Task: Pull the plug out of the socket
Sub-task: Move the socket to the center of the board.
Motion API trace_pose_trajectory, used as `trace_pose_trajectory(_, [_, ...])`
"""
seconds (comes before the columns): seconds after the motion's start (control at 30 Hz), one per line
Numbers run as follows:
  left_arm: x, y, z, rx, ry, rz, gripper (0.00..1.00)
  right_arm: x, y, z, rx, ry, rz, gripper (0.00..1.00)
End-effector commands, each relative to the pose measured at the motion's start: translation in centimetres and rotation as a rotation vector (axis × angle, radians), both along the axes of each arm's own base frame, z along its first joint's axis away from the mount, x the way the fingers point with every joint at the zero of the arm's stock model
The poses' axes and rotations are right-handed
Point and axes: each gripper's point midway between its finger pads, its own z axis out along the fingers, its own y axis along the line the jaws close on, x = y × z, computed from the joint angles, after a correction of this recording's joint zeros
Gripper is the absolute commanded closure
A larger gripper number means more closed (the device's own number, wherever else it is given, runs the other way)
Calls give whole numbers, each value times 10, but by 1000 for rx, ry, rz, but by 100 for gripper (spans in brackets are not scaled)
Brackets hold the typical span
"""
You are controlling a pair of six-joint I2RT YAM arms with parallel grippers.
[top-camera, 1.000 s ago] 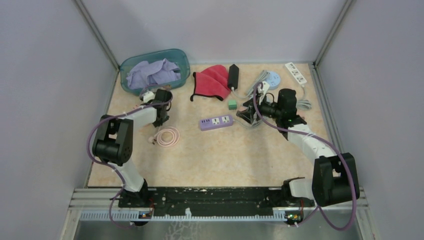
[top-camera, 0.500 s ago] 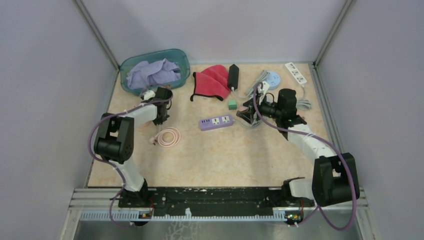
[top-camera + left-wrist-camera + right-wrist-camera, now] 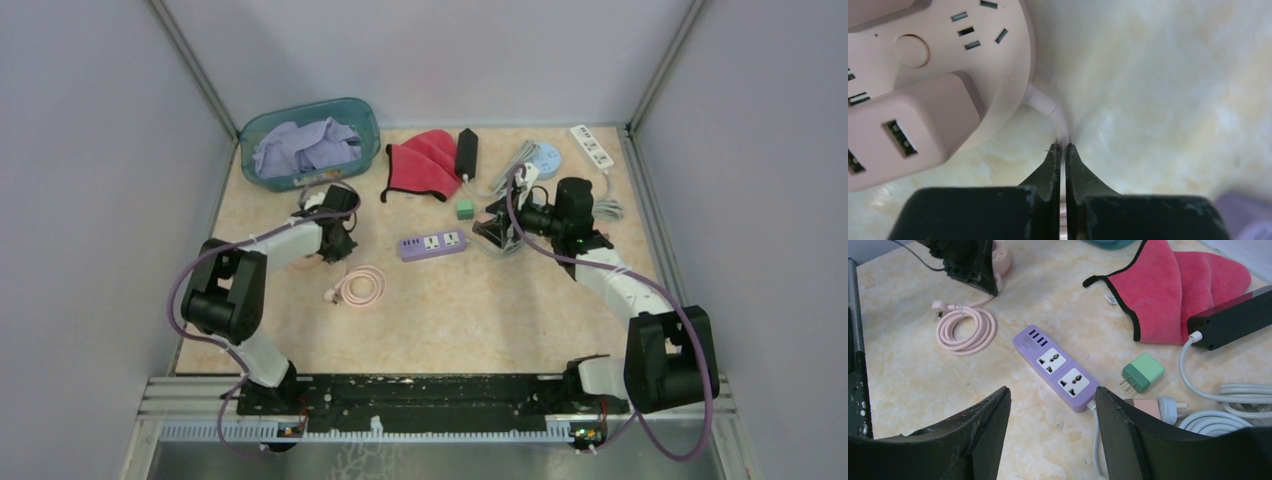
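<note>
**Beige marbled tabletop** [image 3: 450, 320], walled on three sides, with two arms bolted at its near edge.

**Teal basket** [image 3: 372, 122], far-left corner, holds a lilac cloth [image 3: 305, 145].

**Red cloth** [image 3: 425, 158], far middle, with a black power strip [image 3: 466, 152] touching its right edge. A white power strip [image 3: 591, 146] lies near the far-right corner.

**Purple power strip** [image 3: 1055, 365] lies at the centre of the tabletop.

**Right claw** [image 3: 1052, 390] is poised just right of the purple power strip. Its jaws stand apart with nothing between them.

**Round pink socket** [image 3: 1003, 70] rests flat on the tabletop at left-centre, near the teal basket and directly below the left arm's wrist.

**Pink coil** [image 3: 362, 286] of cable lies on the tabletop just beside the left claw, on its near side.

**Pink plug** [image 3: 913, 130], a block with USB ports, is seated in the face of the round pink socket. A second pink block shows only partly at the frame corner.

**Left claw** [image 3: 1060, 147] has its jaws closed on the thin pink cord [image 3: 1050, 105], close to where it leaves the socket's rim. It does not touch the pink plug.

**Green adapter** [image 3: 1143, 372] lies between the purple power strip and the black power strip.
</note>
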Motion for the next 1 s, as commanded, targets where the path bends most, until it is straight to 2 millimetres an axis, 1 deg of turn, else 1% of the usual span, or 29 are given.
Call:
trace_pose_trajectory(0.0, [-51,-57,-3,-155,93,-13,100,3,-1,35,24,-121,14,37])
trace_pose_trajectory(0.17, [-78,-92,-3,-249,110,39,100,3,-1,35,24,-120,16,37])
trace_pose_trajectory(0.3, [-91,-113,-3,-297,118,55,100,2,-1,35,25,-121,19,37])
trace_pose_trajectory(0.43, [-95,-133,0,-331,120,52,100,2,-1,36,24,-123,19,37])
trace_pose_trajectory(0.53, [-94,-158,5,-364,117,11,100,2,-1,36,23,-122,19,37])
trace_pose_trajectory(0.63, [-94,-180,6,-375,126,-37,100,2,0,37,22,-123,21,37])
trace_pose_trajectory(0.73, [-96,-197,5,-380,147,-86,100,2,-1,37,19,-126,19,37])
trace_pose_trajectory(0.83, [-100,-207,5,-386,151,-118,93,3,-2,37,16,-126,16,37])
trace_pose_trajectory(0.97, [-103,-219,13,-415,136,-180,78,3,-2,36,13,-125,16,37])
